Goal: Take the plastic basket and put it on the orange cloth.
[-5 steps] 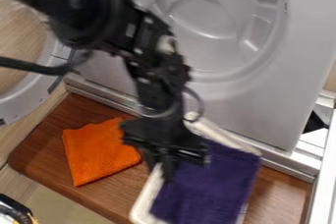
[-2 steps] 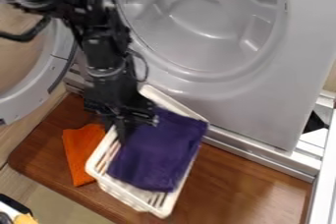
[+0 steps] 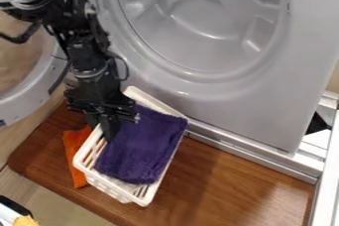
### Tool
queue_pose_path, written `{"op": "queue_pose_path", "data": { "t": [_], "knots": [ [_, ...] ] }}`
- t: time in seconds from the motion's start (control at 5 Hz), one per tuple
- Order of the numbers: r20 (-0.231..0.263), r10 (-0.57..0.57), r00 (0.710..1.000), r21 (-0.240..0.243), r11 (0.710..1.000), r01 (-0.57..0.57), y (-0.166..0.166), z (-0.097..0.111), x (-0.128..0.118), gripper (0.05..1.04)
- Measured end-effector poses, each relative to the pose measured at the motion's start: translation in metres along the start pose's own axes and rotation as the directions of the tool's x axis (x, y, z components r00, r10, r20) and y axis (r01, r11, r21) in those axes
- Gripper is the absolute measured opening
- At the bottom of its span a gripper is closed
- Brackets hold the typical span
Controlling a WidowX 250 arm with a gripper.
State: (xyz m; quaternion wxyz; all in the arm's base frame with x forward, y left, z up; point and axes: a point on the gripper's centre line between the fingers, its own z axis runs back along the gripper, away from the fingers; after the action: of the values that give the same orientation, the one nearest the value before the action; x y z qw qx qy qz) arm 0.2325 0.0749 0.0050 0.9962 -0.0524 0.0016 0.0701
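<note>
I hold white plastic basket (image 3: 118, 189) of purple cloth (image 3: 142, 145) partly over orange cloth (image 3: 71, 145), end effector (image 3: 104, 127) clamped on basket's side; placement step, next: centre, lower, release.

Backs onto a grey, probably front-loading washing machine (image 3: 258, 106) with a round door (image 3: 20, 102) open at left; includes brown wooden board (image 3: 218, 183) in front, pale floor (image 3: 56, 206) at lower left.

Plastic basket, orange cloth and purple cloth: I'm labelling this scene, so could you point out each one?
Plastic basket (image 3: 155, 103): camera view, on its upper rim.
Orange cloth (image 3: 72, 142): camera view, on the part showing left of the basket.
Purple cloth (image 3: 140, 146): camera view, near its middle.
</note>
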Motion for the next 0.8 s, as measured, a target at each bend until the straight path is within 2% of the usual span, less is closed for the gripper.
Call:
{"op": "queue_pose_path", "data": {
  "t": [0.2,0.6,0.8],
  "knots": [
    [0.006,0.004,1.000,0.002,1.000,-0.004,0.014,-0.008,0.005,0.102],
    [-0.026,0.001,1.000,-0.012,1.000,-0.001,0.021,-0.027,0.009,0.138],
    [-0.067,0.026,0.997,-0.008,1.000,-0.027,0.024,-0.030,0.008,0.341]
  ]
}}
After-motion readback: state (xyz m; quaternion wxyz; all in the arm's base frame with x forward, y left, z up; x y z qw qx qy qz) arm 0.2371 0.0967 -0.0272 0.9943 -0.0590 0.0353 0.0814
